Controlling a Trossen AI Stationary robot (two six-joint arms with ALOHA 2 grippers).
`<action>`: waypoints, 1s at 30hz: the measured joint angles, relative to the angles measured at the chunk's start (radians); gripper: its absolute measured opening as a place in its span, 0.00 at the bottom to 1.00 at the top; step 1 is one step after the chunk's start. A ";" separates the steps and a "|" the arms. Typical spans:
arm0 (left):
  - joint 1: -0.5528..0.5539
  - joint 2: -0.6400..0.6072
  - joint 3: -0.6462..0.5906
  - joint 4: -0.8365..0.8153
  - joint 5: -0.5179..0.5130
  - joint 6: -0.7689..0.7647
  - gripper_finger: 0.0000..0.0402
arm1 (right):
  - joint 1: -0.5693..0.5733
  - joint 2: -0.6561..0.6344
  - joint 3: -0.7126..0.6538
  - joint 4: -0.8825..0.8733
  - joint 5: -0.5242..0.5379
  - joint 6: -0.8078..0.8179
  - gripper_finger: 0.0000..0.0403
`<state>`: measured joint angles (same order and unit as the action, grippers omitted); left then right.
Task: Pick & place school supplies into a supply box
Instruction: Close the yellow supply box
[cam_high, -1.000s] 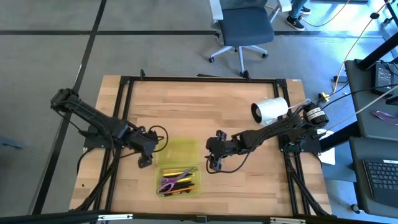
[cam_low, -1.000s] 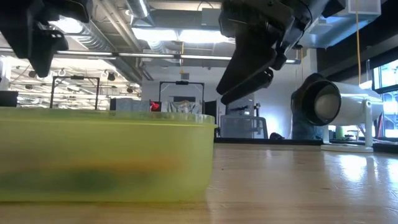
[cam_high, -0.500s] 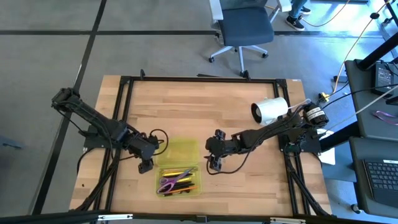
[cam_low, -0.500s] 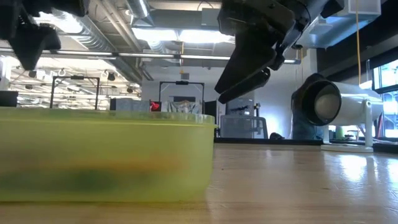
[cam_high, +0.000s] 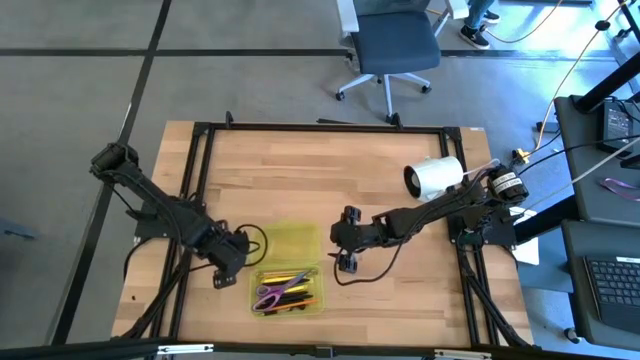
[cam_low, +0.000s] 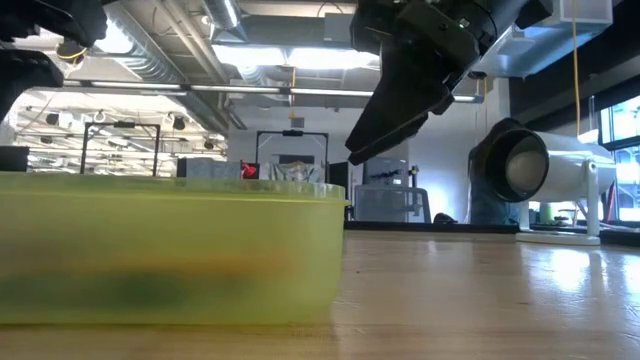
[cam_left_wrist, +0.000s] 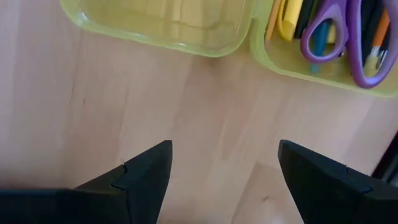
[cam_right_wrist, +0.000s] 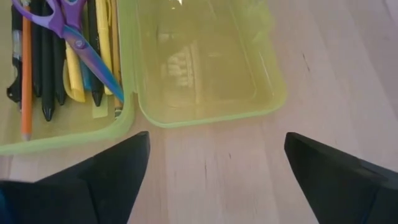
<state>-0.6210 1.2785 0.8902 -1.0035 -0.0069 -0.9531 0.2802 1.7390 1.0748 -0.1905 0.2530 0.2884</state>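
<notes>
A: Where is the translucent yellow-green plastic supply box (cam_high: 288, 272) placed, and what is held in it?

B: It is laid open at the front of the wooden table (cam_high: 330, 180), between the two arms. The purple-handled scissors (cam_right_wrist: 65, 34) and the thin pens and pencils (cam_right_wrist: 37, 62) are seen lying in the tray half; the hinged lid (cam_right_wrist: 202, 59) is spread flat beside it and nothing is seen in it.

A: How are the grippers set?

B: The left gripper (cam_left_wrist: 221, 177) is held just beside the box with its fingers parted and nothing between them. The right gripper (cam_right_wrist: 217, 165) is poised near the lid, likewise spread and unloaded.

A: How is the lid expected to handle?

B: It is judged light, thin, slightly flexible and slippery. Its free long edge is probably best taken, so it can be swung over on the hinge.
</notes>
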 joint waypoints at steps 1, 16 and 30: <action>-0.006 -0.001 0.000 0.002 0.000 -0.023 0.70 | 0.000 0.000 0.000 0.000 0.000 -0.006 0.93; -0.012 0.028 -0.006 0.063 -0.121 0.083 0.70 | -0.002 0.053 0.000 0.000 0.035 0.022 0.93; -0.092 -0.167 -0.356 0.316 -0.269 -0.001 0.70 | -0.019 0.074 0.000 -0.016 -0.039 0.015 0.93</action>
<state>-0.7132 1.1114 0.5346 -0.6877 -0.2763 -0.9539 0.2616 1.8130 1.0752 -0.2066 0.2142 0.3035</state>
